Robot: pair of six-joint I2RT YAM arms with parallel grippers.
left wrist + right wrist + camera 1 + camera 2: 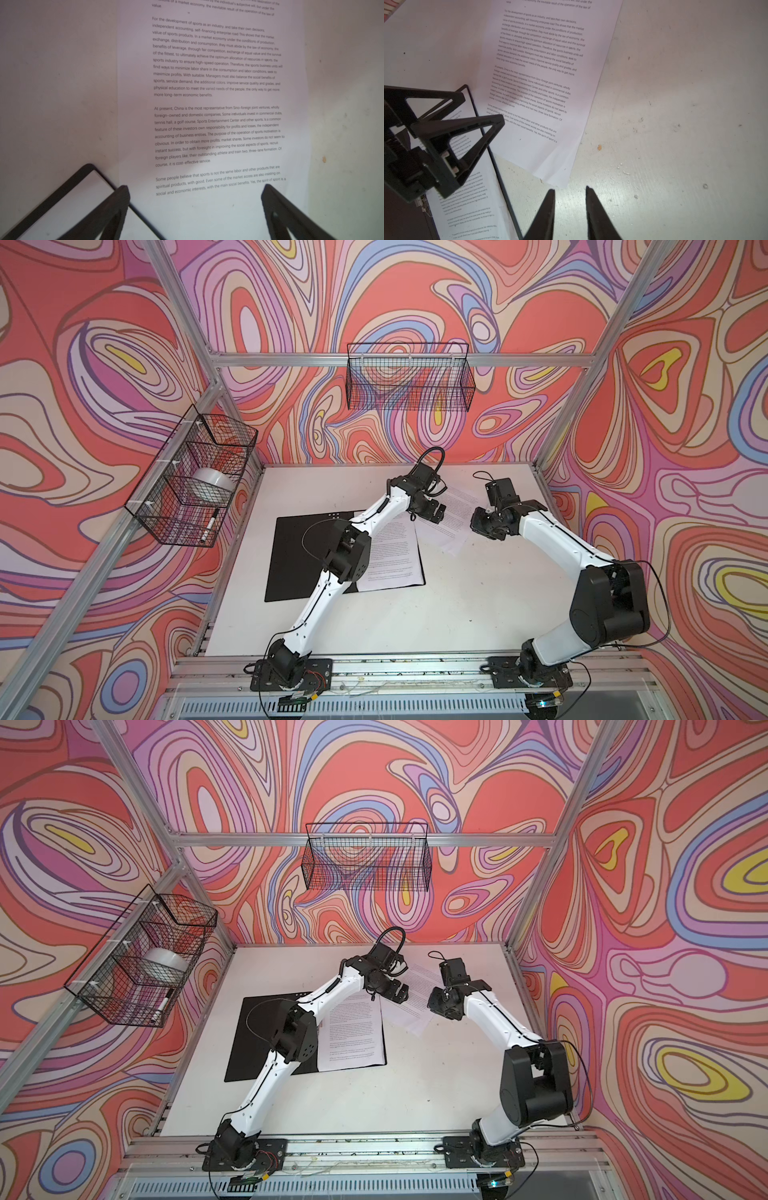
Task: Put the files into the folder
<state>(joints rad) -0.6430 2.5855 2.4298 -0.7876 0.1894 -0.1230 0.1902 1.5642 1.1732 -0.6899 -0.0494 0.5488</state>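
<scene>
The folder (299,556) lies open on the white table, black inside up, in both top views (266,1040). One printed sheet (395,556) rests on its right half. A second sheet of the files (455,510) lies askew on the table just right of the folder. My left gripper (432,514) hovers low over this loose sheet (207,104), open wide, jaws straddling its bottom margin (196,190) with nothing between them. My right gripper (570,188) stands slightly open and holds nothing, over bare table beside the sheet's near corner (564,182). The folder's edge (500,176) runs beside it.
A wire basket (195,477) on the left wall holds a white tape roll (212,485) and a marker. Another wire basket (409,377) hangs on the back wall. Metal frame posts stand at the table's corners.
</scene>
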